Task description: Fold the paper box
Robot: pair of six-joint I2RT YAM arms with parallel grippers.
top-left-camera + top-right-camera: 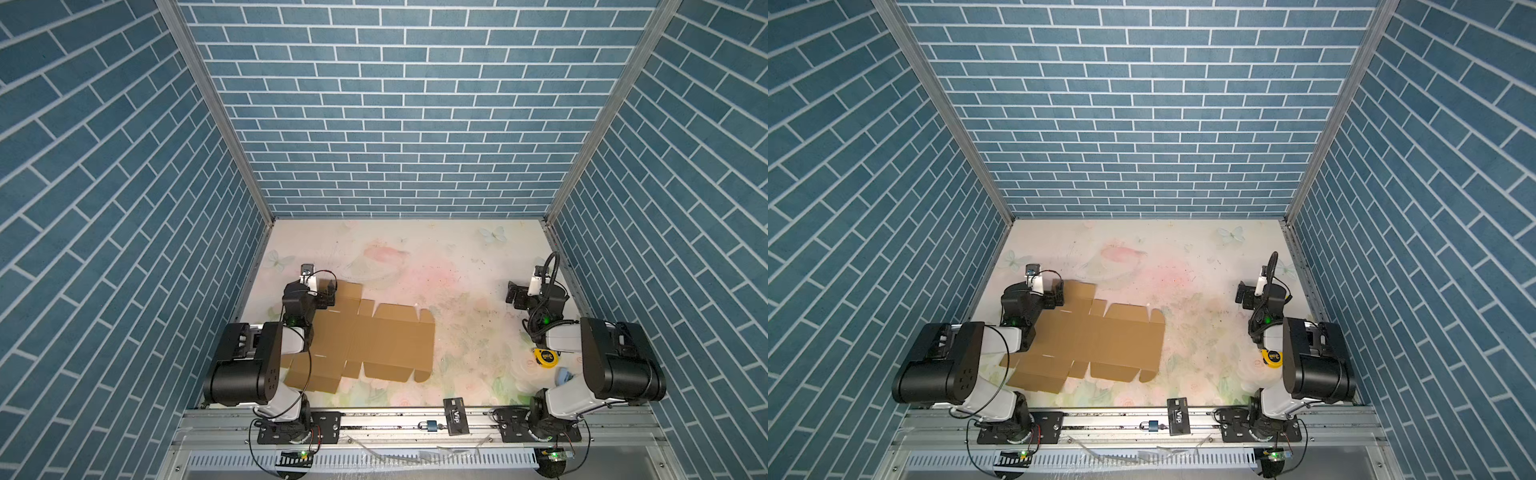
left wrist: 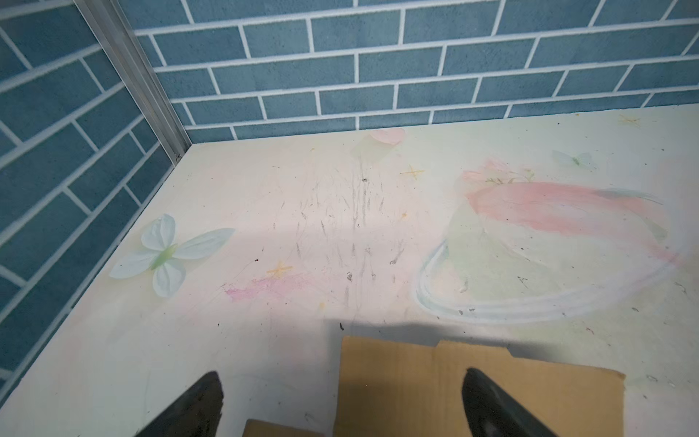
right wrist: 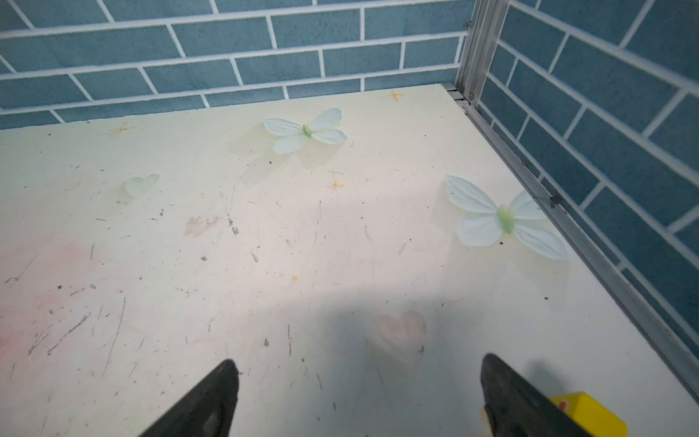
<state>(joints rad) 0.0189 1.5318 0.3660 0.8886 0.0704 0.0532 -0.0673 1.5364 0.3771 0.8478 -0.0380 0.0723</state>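
Observation:
The paper box [image 1: 374, 340] [image 1: 1100, 340] lies flat and unfolded on the left half of the table, a tan die-cut cardboard sheet with flaps and rounded tabs. My left arm covers its left edge. My left gripper [image 1: 330, 293] [image 1: 1059, 293] hangs open over the sheet's far left flap [image 2: 435, 386]. In the left wrist view the gripper [image 2: 342, 374] has one finger above the cardboard and the other above bare table, holding nothing. My right gripper [image 1: 513, 295] [image 1: 1241, 295] [image 3: 359, 361] is open and empty over the bare table at the right, well away from the sheet.
A yellow tape measure [image 1: 545, 357] [image 3: 590, 414] and a small blue item [image 1: 564, 376] lie under my right arm. A black card [image 1: 456, 415] and a padlock [image 1: 428, 426] sit on the front rail. Blue brick walls enclose the table on three sides.

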